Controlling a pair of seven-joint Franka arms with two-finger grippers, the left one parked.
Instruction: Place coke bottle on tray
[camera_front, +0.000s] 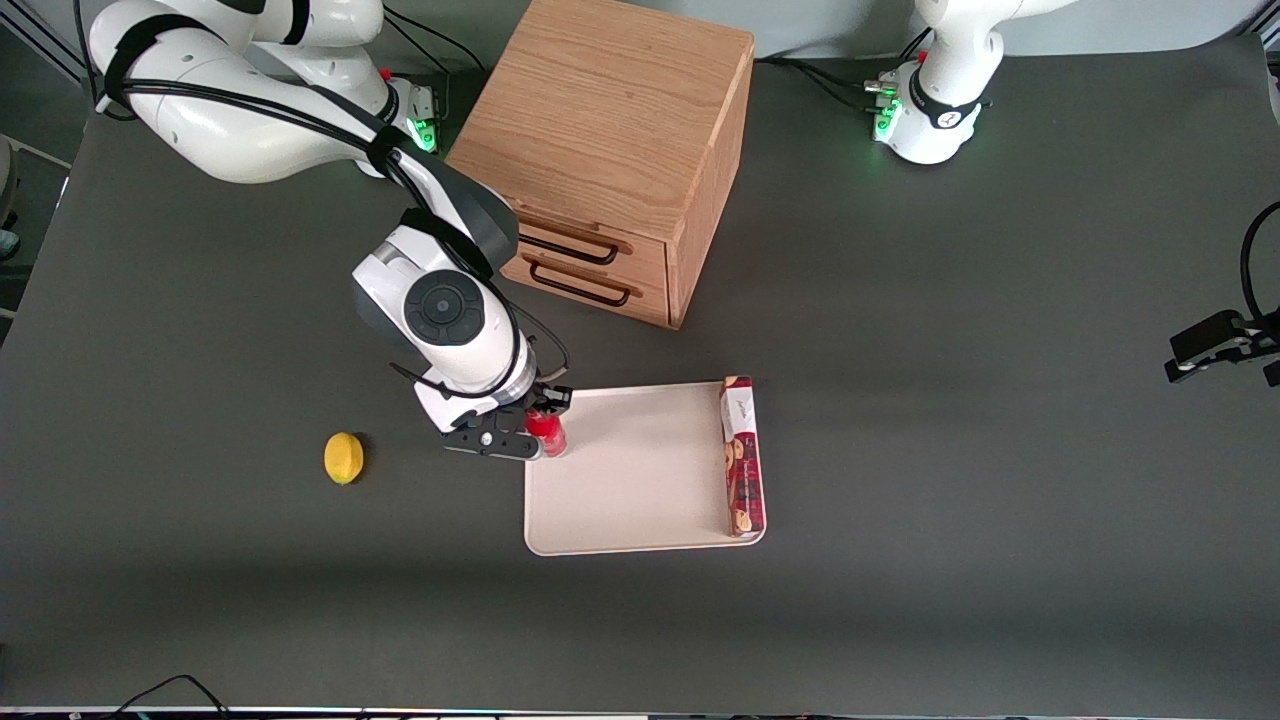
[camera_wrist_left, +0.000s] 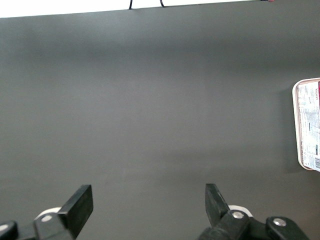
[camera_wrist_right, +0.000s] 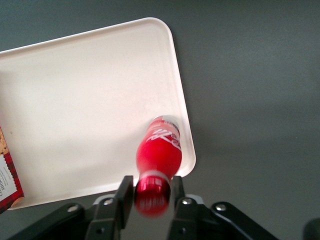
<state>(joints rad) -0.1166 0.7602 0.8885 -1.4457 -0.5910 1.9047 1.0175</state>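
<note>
Sitting in front of the wooden drawer cabinet (camera_front: 610, 150), the off-white tray (camera_front: 640, 470) carries a long cookie box (camera_front: 742, 455) along the edge toward the parked arm. The gripper (camera_wrist_right: 152, 192) is letting go of the coke bottle (camera_wrist_right: 160, 152) by its cap, upright just inside the tray's corner nearest the lemon (camera_front: 344, 458). Placement looks nearly done; next, finish releasing and lift away.

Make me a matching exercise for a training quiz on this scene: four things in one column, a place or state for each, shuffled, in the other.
1. coke bottle
2. cookie box
3. lemon
4. gripper

A. on bare table, toward working arm's end
B. lying along a tray edge
C. opening around the bottle's cap
D. upright on a tray corner

Pairs: 1-D, 2-B, 3-A, 4-C
</note>
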